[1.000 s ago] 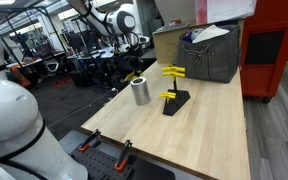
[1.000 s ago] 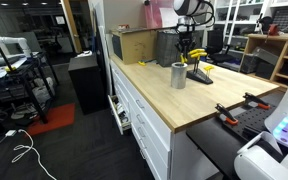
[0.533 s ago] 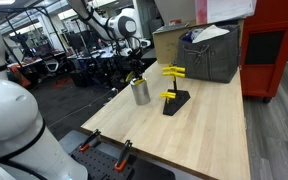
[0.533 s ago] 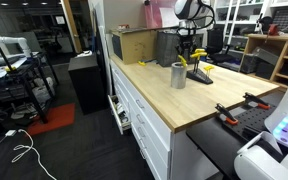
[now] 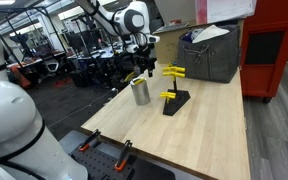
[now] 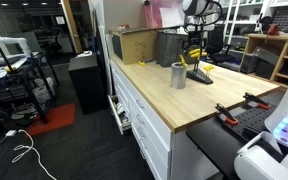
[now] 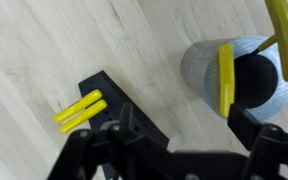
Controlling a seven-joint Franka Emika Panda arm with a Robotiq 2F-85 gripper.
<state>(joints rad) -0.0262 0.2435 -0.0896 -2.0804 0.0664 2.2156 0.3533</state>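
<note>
A silver metal cup (image 5: 141, 92) (image 6: 178, 75) stands on the light wooden table (image 5: 204, 135). In the wrist view the cup (image 7: 199, 70) holds two yellow sticks (image 7: 225, 75) that lean on its rim. Beside it is a black stand (image 5: 175, 102) (image 7: 104, 90) with yellow pegs (image 5: 173, 71) (image 7: 81, 112). My gripper (image 5: 142, 62) (image 6: 192, 47) (image 7: 184, 140) hangs higher than the cup and to one side of it, open and empty, touching nothing. Its dark fingers (image 7: 259, 135) frame the bottom of the wrist view.
A grey bin (image 5: 212, 55) and a cardboard box (image 5: 169, 40) stand at the table's back edge. A red cabinet (image 5: 274, 50) is beside them. Orange-handled clamps (image 5: 122, 152) grip the near edge. Drawers (image 6: 144, 120) front the bench.
The gripper, shut at the cup's rim a second ago, has opened and risen a little. A yellow stick now rests in the cup.
</note>
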